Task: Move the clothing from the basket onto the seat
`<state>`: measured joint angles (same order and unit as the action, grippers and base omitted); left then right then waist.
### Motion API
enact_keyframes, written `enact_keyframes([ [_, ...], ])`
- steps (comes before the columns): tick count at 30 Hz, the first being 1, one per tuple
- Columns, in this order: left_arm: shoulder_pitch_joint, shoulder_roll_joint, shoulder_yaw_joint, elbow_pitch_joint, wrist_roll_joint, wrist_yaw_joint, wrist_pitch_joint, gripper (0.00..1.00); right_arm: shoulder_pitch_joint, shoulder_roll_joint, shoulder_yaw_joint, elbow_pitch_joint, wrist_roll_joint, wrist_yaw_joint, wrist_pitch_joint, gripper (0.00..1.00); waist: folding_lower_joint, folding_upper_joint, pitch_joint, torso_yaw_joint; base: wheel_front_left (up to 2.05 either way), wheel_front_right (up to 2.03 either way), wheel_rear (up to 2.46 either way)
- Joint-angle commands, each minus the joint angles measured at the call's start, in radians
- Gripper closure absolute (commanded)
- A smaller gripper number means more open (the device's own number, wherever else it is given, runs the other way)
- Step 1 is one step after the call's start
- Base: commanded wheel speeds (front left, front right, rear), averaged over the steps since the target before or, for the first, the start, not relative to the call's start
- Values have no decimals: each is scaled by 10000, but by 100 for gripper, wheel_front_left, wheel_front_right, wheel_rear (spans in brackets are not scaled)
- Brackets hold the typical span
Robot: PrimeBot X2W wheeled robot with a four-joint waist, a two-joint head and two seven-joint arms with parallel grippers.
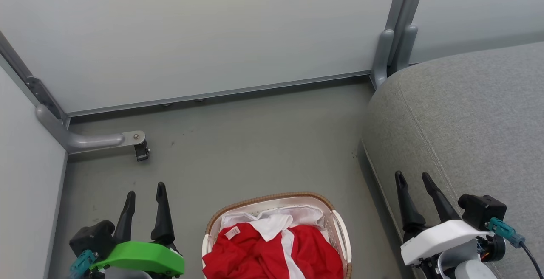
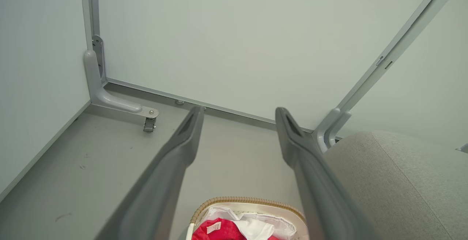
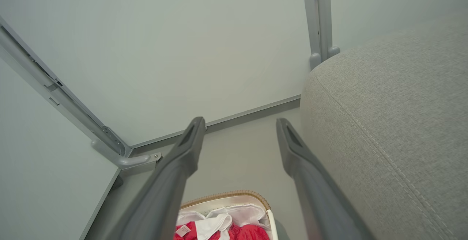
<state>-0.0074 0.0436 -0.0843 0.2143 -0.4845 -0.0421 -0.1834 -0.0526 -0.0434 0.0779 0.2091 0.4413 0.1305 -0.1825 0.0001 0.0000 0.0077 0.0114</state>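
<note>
The white basket [image 1: 340, 228] with a brown woven rim stands on the floor at the bottom centre of the head view. Red clothing [image 1: 250, 253] with white stripes and a small white label fills it, over white fabric. The grey seat [image 1: 467, 117] rises at the right. My left gripper [image 1: 145, 189] is open, to the left of the basket, holding nothing. Beside the seat's edge, right of the basket, my right gripper [image 1: 413, 176] is open and empty. Both wrist views show the basket [image 2: 252, 200] [image 3: 234, 195], the clothing [image 2: 219, 231] [image 3: 252, 232] and the seat [image 2: 402, 181] [image 3: 395, 115].
Pale partition walls [image 1: 191, 32] close off the back and left. A grey bracket with a small caster [image 1: 141, 151] juts from the left corner onto the grey floor [image 1: 255, 143]. A metal post [image 1: 397, 41] stands at the seat's far corner.
</note>
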Motion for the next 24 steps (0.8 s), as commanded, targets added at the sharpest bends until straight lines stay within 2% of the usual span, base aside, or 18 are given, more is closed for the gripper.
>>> enact_keyframes([
  [1,114,81,-29,-33,281,58,-90,0,68,-59,43,-88,-271,3,-97,0,-1,0,-5,4,0,0,0],
  [24,331,94,-424,84,1953,165,-573,0,183,-82,410,-139,-2087,2,-586,0,-1,0,-48,74,0,0,0],
])
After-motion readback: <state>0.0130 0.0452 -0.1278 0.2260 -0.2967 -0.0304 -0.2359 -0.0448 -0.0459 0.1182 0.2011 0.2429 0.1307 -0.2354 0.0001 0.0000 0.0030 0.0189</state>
